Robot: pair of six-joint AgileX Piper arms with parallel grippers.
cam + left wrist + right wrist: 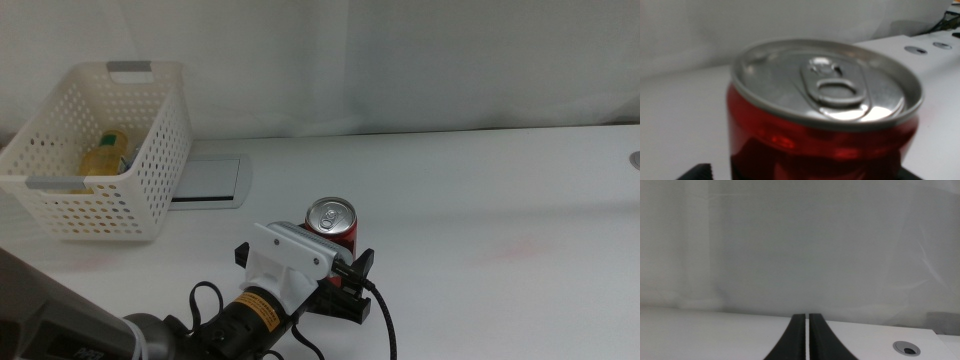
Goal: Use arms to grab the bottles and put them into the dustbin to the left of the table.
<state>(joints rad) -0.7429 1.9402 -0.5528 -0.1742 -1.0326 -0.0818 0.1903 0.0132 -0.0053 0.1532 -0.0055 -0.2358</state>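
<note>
A red can with a silver pull-tab top stands upright on the white table.

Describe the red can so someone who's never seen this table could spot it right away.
Start at the white perforated basket at the table's left end, then look to its right and nearer the camera, where the left gripper reaches in. The red can stands upright at that gripper. It is the only red thing, with a silver pull-tab top; the yellow bottle lies inside the basket.

White table: basket, flat tray, red can upright.
</note>
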